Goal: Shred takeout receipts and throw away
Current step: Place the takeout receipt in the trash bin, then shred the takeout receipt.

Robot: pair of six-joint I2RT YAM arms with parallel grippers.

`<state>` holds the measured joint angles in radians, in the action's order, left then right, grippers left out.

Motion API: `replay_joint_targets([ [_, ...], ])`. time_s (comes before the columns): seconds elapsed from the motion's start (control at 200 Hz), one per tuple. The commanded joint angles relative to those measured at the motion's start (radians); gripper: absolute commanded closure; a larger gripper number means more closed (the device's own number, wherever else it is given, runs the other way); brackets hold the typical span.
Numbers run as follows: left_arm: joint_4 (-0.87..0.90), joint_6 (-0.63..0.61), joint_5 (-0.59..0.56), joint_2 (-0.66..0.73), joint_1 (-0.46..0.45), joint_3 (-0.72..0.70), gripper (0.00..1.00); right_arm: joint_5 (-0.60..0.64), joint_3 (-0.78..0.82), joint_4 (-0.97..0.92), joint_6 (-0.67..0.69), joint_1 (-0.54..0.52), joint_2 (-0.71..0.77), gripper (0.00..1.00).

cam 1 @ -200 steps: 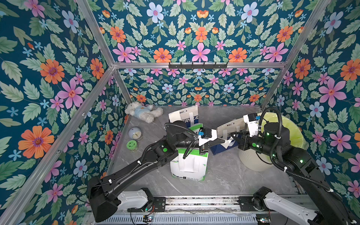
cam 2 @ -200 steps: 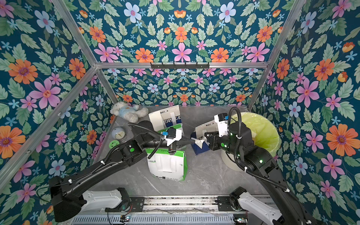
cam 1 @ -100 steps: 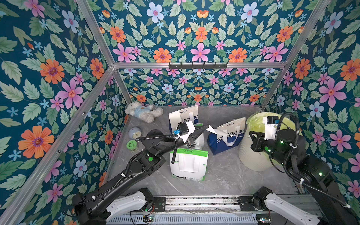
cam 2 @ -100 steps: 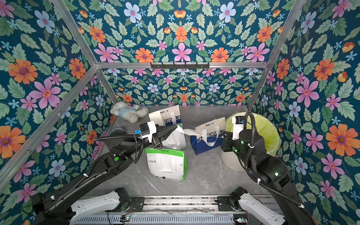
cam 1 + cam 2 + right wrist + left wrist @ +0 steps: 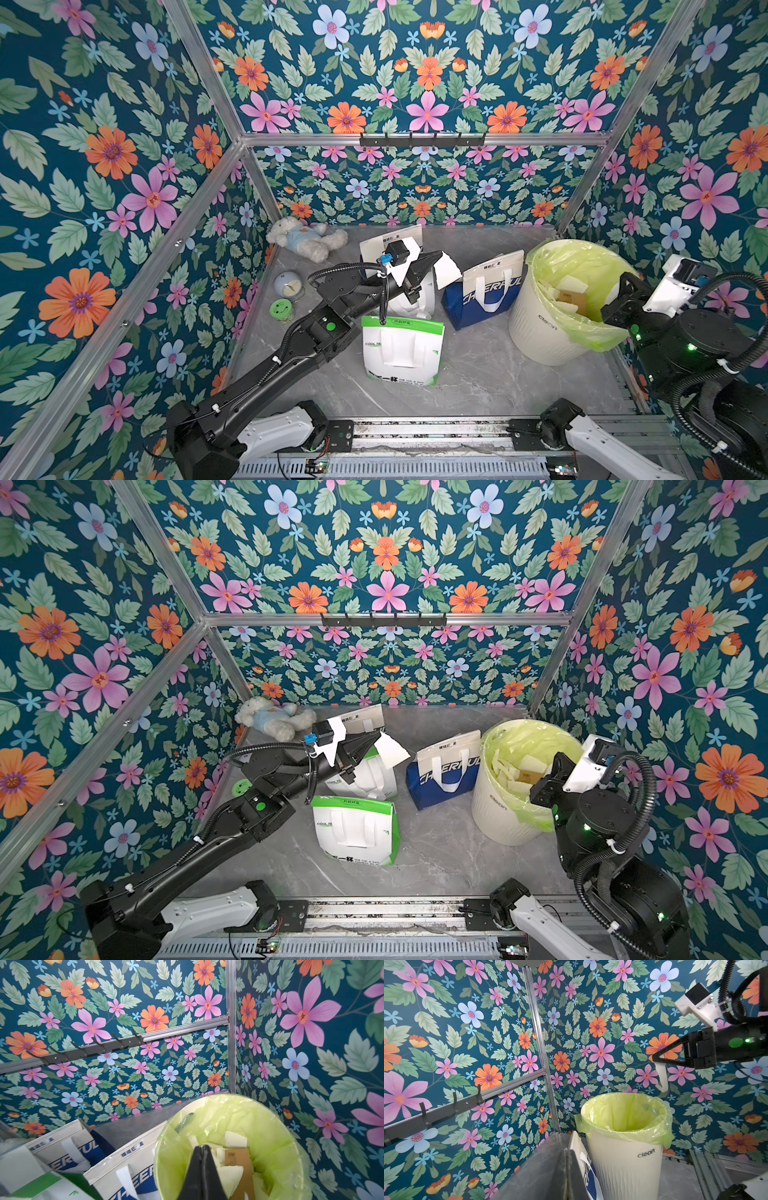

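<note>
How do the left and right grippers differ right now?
The left gripper is above a white bag; the right gripper is over the bin. The left gripper grips a broad white paper piece; the right gripper has only a thin white strip hanging from its tip. Both are shut.

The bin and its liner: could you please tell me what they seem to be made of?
Bin: probably moulded plastic, cream and matte, with fine wavy ribbing and printed lettering on its wall.
Liner: thin yellow-green plastic film, translucent and slightly glossy, crinkled and folded over the rim.
</note>
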<state>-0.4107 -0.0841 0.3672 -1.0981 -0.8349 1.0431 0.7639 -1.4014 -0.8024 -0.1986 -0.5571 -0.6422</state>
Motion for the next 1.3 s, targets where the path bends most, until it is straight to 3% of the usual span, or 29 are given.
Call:
replay_joint_targets([
  [0.0,-0.021,0.028,0.041,-0.010,0.000,0.009,1.00,0.033,0.056,0.184,0.137,0.000,0.001,1.00],
  [0.305,0.027,0.038,0.095,-0.035,0.000,0.030,1.00,-0.046,0.213,0.257,0.182,-0.001,-0.008,1.00],
  [0.49,0.068,0.046,0.126,-0.067,-0.001,0.057,1.00,-0.079,0.184,0.070,0.025,0.004,-0.099,1.00],
  [0.575,0.077,0.052,0.134,-0.075,-0.001,0.066,1.00,-0.134,0.155,-0.033,-0.088,0.054,-0.146,0.97],
  [0.72,0.103,0.053,0.142,-0.088,-0.003,0.081,1.00,-0.399,0.126,-0.116,-0.211,0.245,-0.178,0.51],
  [0.81,0.117,0.049,0.145,-0.094,-0.003,0.088,1.00,-0.484,0.116,-0.138,-0.231,0.306,-0.188,0.39],
  [0.94,0.114,0.052,0.144,-0.103,-0.006,0.087,1.00,-0.559,0.091,-0.166,-0.232,0.311,-0.200,0.31],
  [1.015,0.102,0.064,0.143,-0.115,-0.010,0.088,1.00,-0.655,0.091,-0.145,-0.227,0.311,-0.189,0.28],
  [1.045,0.094,0.075,0.143,-0.120,-0.012,0.089,1.00,-0.701,0.099,-0.122,-0.223,0.311,-0.177,0.23],
  [1.165,0.010,0.150,0.139,-0.131,-0.013,0.067,1.00,-1.043,0.162,0.053,-0.172,0.311,-0.127,0.24],
  [1.295,-0.183,0.292,0.154,-0.137,-0.013,0.012,1.00,-1.376,0.228,0.255,-0.208,0.310,-0.123,0.24],
])
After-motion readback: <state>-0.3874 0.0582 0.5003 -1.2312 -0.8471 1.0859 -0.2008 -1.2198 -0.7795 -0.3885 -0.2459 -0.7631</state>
